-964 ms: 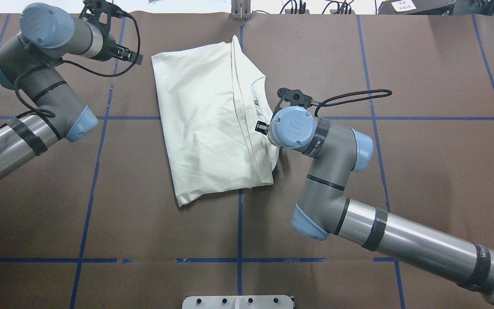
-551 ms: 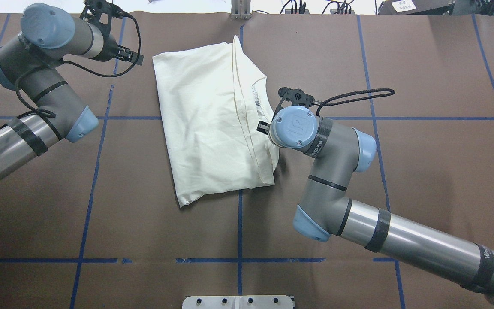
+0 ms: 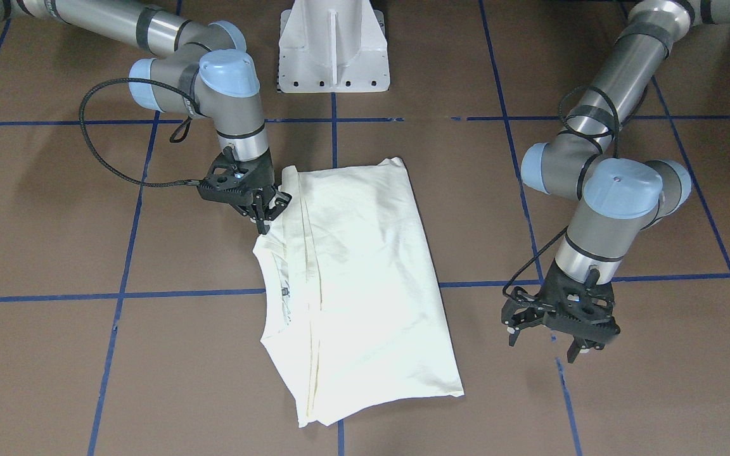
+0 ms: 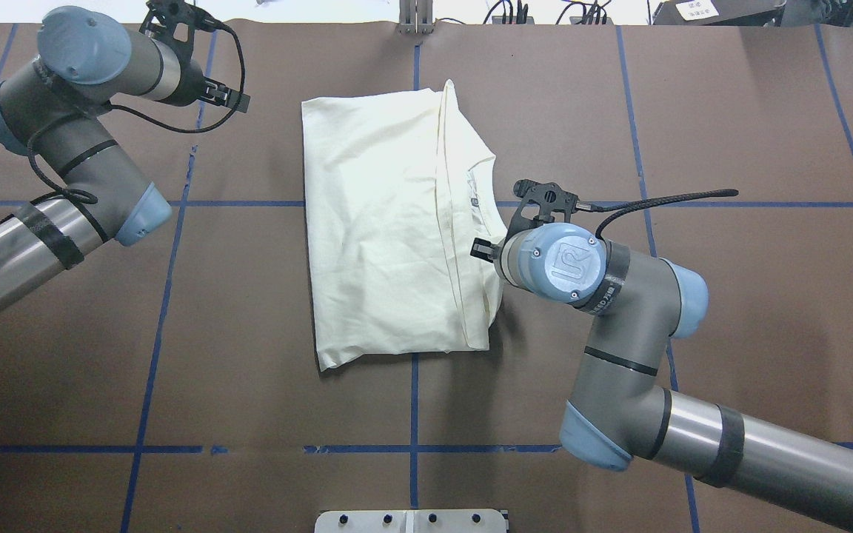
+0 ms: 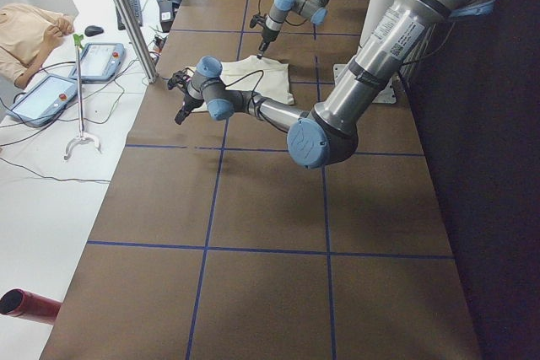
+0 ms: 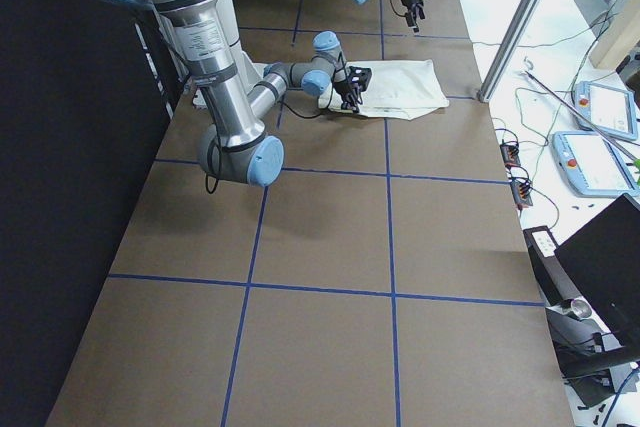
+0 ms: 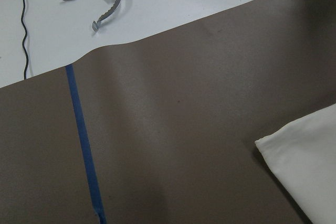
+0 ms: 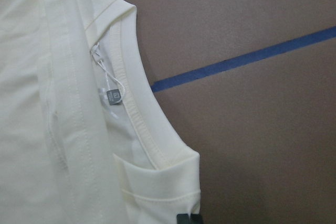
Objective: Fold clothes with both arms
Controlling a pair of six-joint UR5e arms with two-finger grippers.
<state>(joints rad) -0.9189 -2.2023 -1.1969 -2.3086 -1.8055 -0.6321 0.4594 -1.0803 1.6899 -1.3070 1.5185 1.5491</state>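
Since the earlier overhead frames: the T-shirt (image 4: 382, 229) has slid toward the robot's right and swung square. Its long axis now runs nearly parallel to the blue tape line. The right arm has shifted with it; the left arm has barely moved.

Front-facing view: right gripper (image 3: 265, 215) sits at the shirt's edge just beside the neckline, fingers drawn together on the cloth. I judge it is pinching the fabric. Left gripper (image 3: 547, 345) hangs over bare table (image 3: 656, 380), fingers spread, holding nothing, well apart from the shirt.

Overhead: shirt lies folded, plain side up, at table centre, long axis running away from the robot. The right wrist covers its own claw at the shirt's right long edge. The left claw is off the far left corner.

Left side view: too small to add anything on the claws.

Right side view: same.

Left wrist: only a shirt corner shows, at lower right.

Right wrist: collar (image 8: 142, 124) and label (image 8: 114, 97) are close ahead, with a dark fingertip at the bottom edge against a folded hem.

Judgement: the right arm is on the cloth. The left arm is nearer the opposite long edge and must close across to that far corner.
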